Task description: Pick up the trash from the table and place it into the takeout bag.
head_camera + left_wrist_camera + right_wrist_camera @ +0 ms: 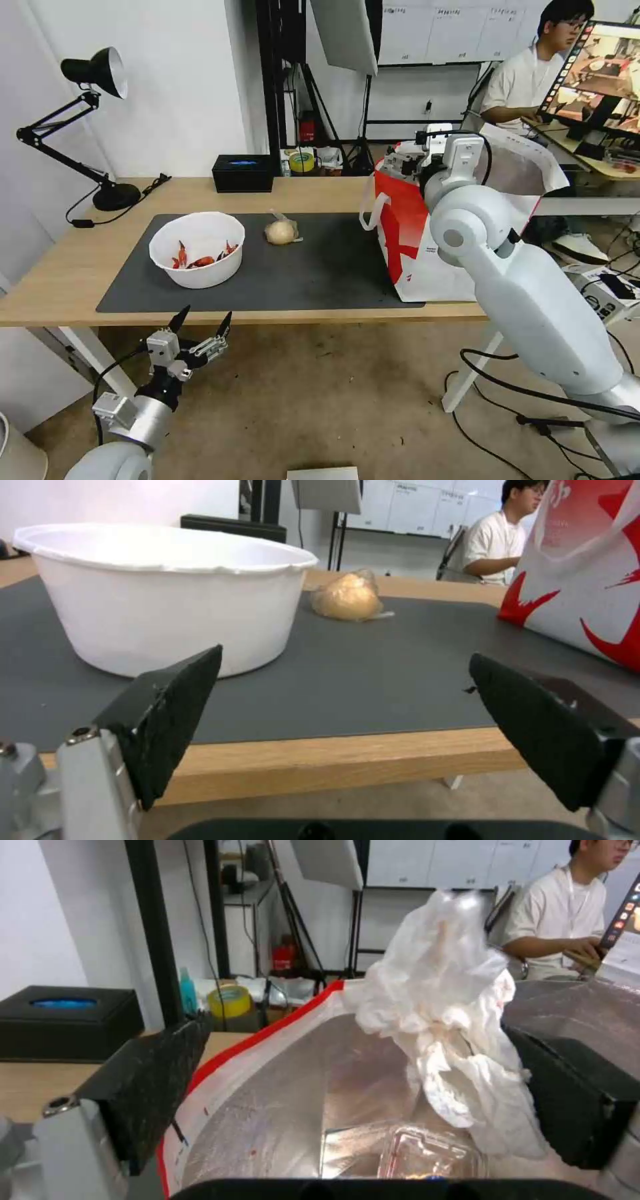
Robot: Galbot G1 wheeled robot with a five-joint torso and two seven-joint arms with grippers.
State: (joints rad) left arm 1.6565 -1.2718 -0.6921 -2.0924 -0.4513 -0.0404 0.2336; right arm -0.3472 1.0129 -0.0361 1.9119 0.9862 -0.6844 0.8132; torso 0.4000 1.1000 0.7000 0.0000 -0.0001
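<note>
The table (60,293) carries a dark grey mat (320,267) across most of its top. The bag (413,247) stands upright at the right end of the mat, its mouth open, its foil lining (300,1090) exposed in the right wrist view.

The right arm (533,300) reaches forward from the lower right, its wrist over the bag mouth. The right gripper (360,1090) hangs above the bag interior with its black fingers (153,1080) spread wide. The tissue (453,1040) lies against the inner face of one finger and drapes down into the bag; the other finger is apart from it, so the tissue is not clamped. The clear tray (427,1155) rests on the bag floor, below the tissue.

The bowl (198,248) sits on the left half of the mat, with red shells (200,259) inside. The bun (281,231), in its plastic wrap, lies on the mat just right of the bowl, apart from it, between bowl and bag.

The left gripper (202,322) is held slightly above table height, in front of the table's near edge, in line with the bowl. Its fingers (167,715) are spread and hold nothing.

A black lamp (93,80) stands at the table's far left corner. A black box (243,173) sits at the far edge, behind the mat.
</note>
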